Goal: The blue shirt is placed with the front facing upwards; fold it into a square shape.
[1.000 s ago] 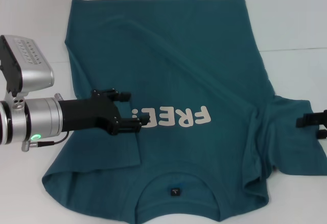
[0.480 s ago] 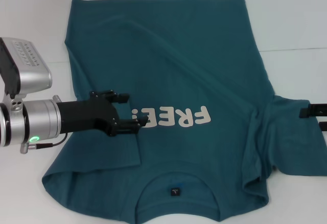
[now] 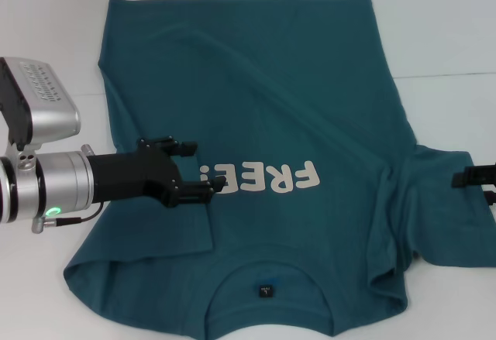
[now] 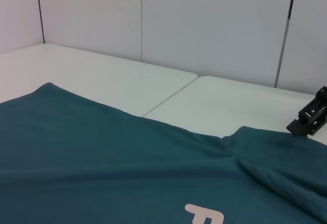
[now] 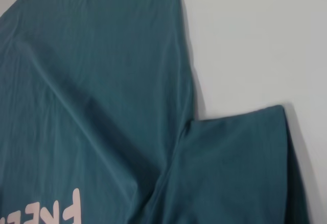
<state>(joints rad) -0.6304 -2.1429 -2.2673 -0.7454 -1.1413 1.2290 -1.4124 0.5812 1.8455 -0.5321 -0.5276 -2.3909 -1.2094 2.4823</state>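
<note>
**Ana:** While the blue shirt lies spread front-up on the white table, collar towards the robot and hem at the far side, where are the arms?

**Ben:** The left gripper hangs over the shirt's left side, just beside the exclamation-mark end of the white FREE lettering. Its fingers stand spread apart, with nothing between them. The left sleeve looks folded in over the body already, I judge from the edge running beneath that gripper.

**Ana:** And the right one?

**Ben:** The right gripper shows only at the edge of the head view, above the outer end of the right sleeve, which lies flat and stuck out sideways. It is spread open too.

**Ana:** So the step in hand?

**Ben:** Probably bringing that right sleeve in across the chest. To do it well, I'd pinch the sleeve near its outer hem, catching both layers, lift only enough to clear the body, and carry it straight inward so the fold line runs parallel to the side seam.

**Ana:** Any risk?

**Ben:** Wrinkles bunch near the right armpit; dragging rather than lifting could deepen them and skew the square.
</note>
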